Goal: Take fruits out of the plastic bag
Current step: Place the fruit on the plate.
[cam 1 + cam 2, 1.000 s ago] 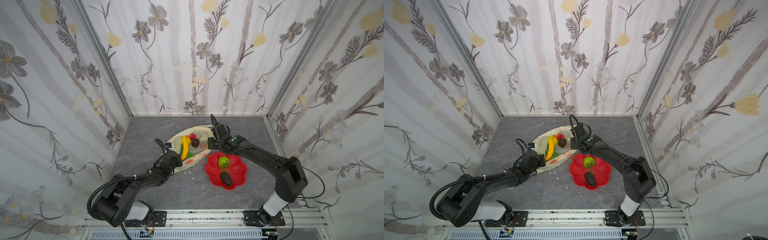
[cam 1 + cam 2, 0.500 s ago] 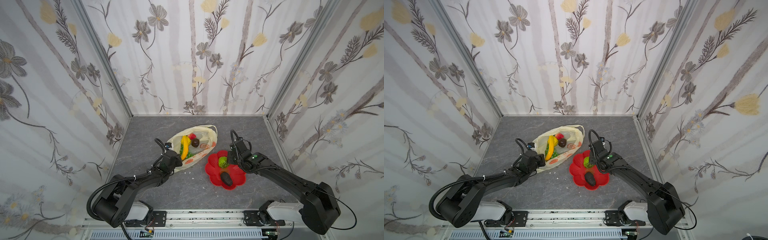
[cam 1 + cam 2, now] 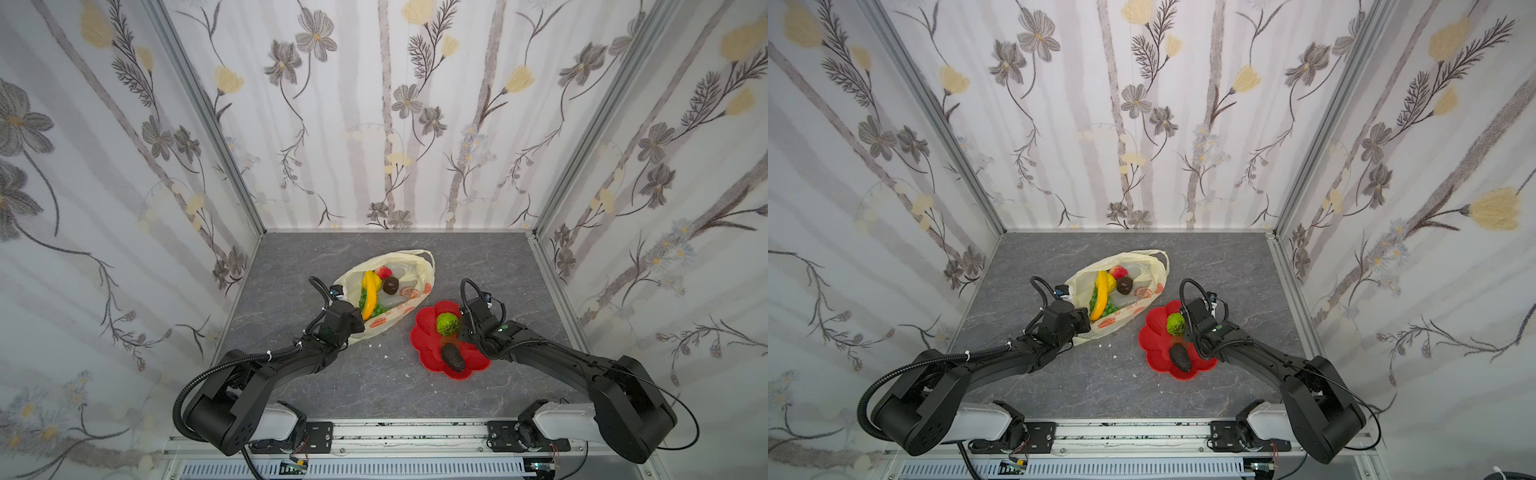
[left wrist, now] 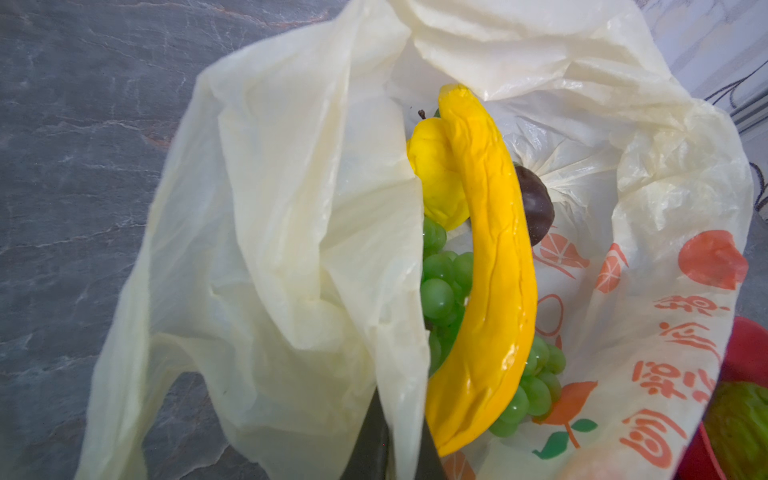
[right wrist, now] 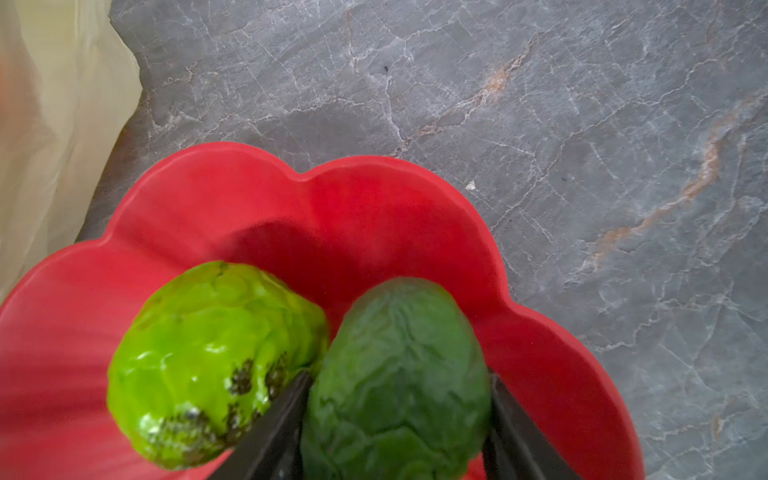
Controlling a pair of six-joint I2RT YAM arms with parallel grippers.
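Right claw (image 5: 399, 376) swung to the plate (image 5: 374, 216), dark green fruit (image 5: 395, 332) between jaws.

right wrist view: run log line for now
left gripper shut on plastic bag | right gripper holds dark green fruit at red plate | bumpy green citrus on plate

Grape bunch (image 4: 436, 286) partly under banana (image 4: 494, 270)

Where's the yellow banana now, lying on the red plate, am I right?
No. The yellow banana lies inside the plastic bag, on top of the green grapes, not on the red plate. The left wrist view shows it plainly.
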